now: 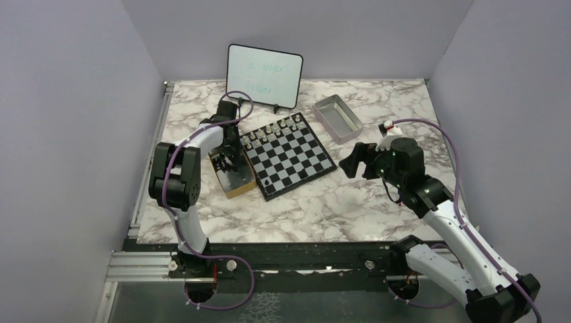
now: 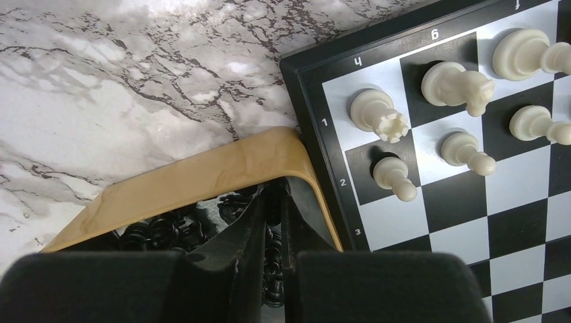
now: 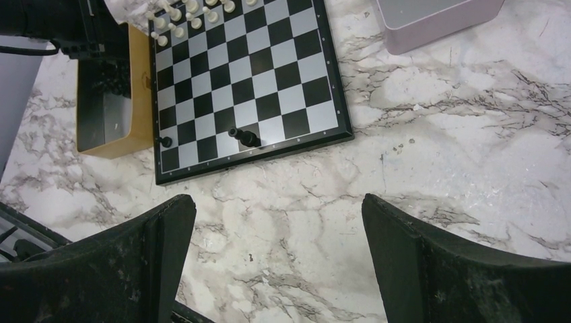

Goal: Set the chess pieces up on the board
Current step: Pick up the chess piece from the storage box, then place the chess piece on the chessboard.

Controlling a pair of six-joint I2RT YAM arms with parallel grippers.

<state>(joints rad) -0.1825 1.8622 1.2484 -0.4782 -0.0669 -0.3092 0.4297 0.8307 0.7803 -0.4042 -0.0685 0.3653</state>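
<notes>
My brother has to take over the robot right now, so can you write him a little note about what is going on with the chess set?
Left pincer: down in the tan box among the black pieces, fingers close together; whether it has one cannot be told.
Right pincer: wide open, holding nothing, above the table to the right of the board.
Done: two placed pieces, both black, are on the board by its near edge; pale pieces fill the far end.
Left: move the rest of the black pieces from the box to the board.
</notes>
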